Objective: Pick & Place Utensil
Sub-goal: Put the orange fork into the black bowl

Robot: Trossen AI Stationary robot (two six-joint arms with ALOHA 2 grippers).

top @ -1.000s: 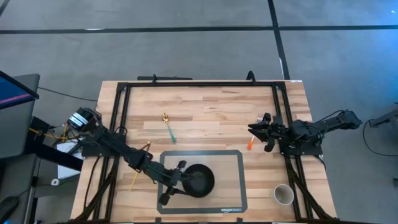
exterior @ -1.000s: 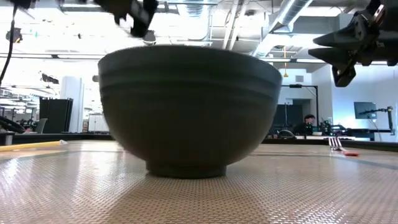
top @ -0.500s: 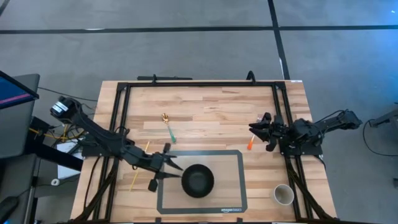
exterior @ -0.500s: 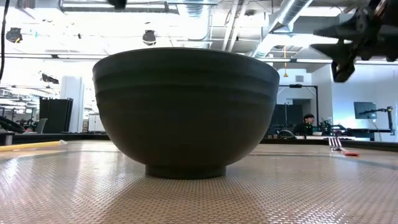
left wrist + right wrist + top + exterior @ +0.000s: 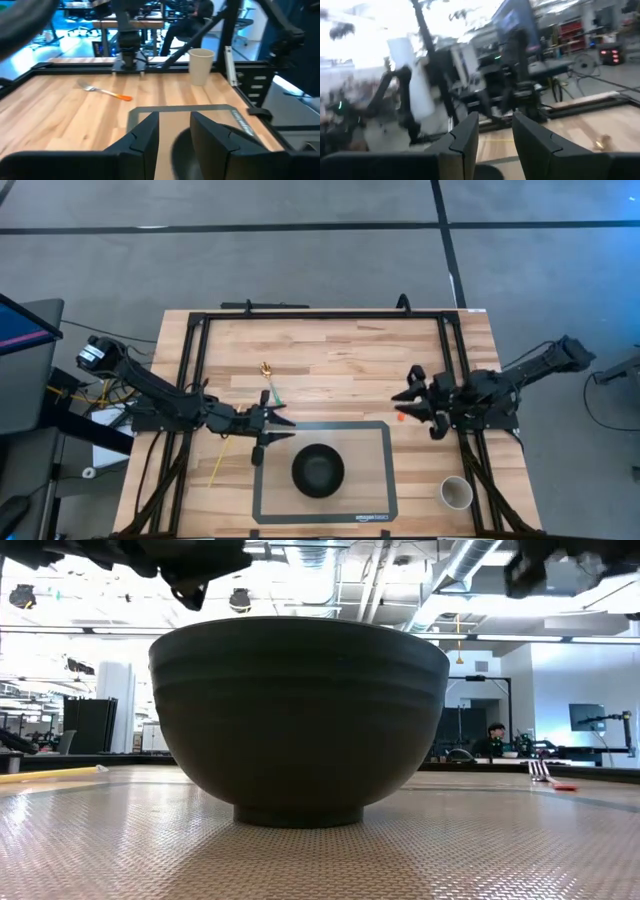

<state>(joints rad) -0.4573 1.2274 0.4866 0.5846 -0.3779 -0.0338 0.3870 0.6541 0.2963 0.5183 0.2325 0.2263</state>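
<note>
The orange-handled fork [image 5: 107, 92] lies flat on the wood near the table's right side. In the high view only a bit of the fork's orange handle [image 5: 400, 417] shows under my right gripper [image 5: 402, 402], which hovers open above it. My left gripper [image 5: 280, 428] is open and hangs over the mat's far left corner, pointing toward the table's right, with the dark bowl [image 5: 318, 470] just beyond it. A green-handled spoon [image 5: 270, 387] with a gold bowl lies on the wood beyond the left gripper.
The bowl stands on a grey mat [image 5: 375, 500]. A paper cup [image 5: 456, 493] stands at the near right corner. A yellow utensil [image 5: 220, 457] lies left of the mat. A black rail frame [image 5: 320, 315] borders the table. Bare wood lies between the spoon and the fork.
My left gripper has drawn back from the bowl's left rim toward the table's far left and swung round until it points toward the right edge. My right gripper has shifted a little toward the near side, over the fork, as that arm's elbow rose.
</note>
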